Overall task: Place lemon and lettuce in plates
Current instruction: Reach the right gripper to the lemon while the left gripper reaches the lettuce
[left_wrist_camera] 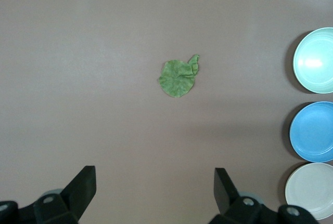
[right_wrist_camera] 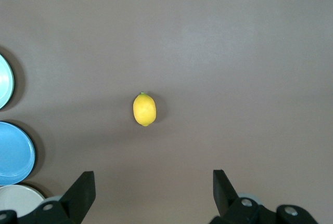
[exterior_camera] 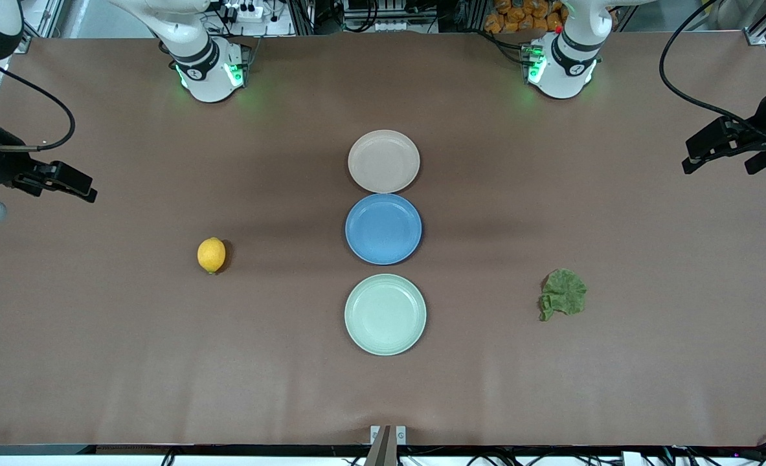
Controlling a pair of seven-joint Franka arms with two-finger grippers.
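Observation:
The yellow lemon (exterior_camera: 211, 254) lies on the brown table toward the right arm's end; it also shows in the right wrist view (right_wrist_camera: 144, 109). The green lettuce (exterior_camera: 563, 294) lies toward the left arm's end; it also shows in the left wrist view (left_wrist_camera: 178, 76). The beige-pink plate (exterior_camera: 383, 161) and the mint green plate (exterior_camera: 385, 314) lie in a row at the table's middle, both empty. My left gripper (left_wrist_camera: 155, 185) is open and empty, high over the table's end. My right gripper (right_wrist_camera: 154, 185) is open and empty, high over the other end.
A blue plate (exterior_camera: 383, 228) lies between the two other plates, touching the beige-pink one. The arm bases (exterior_camera: 209, 71) stand along the table's edge farthest from the front camera. Cables hang by both table ends.

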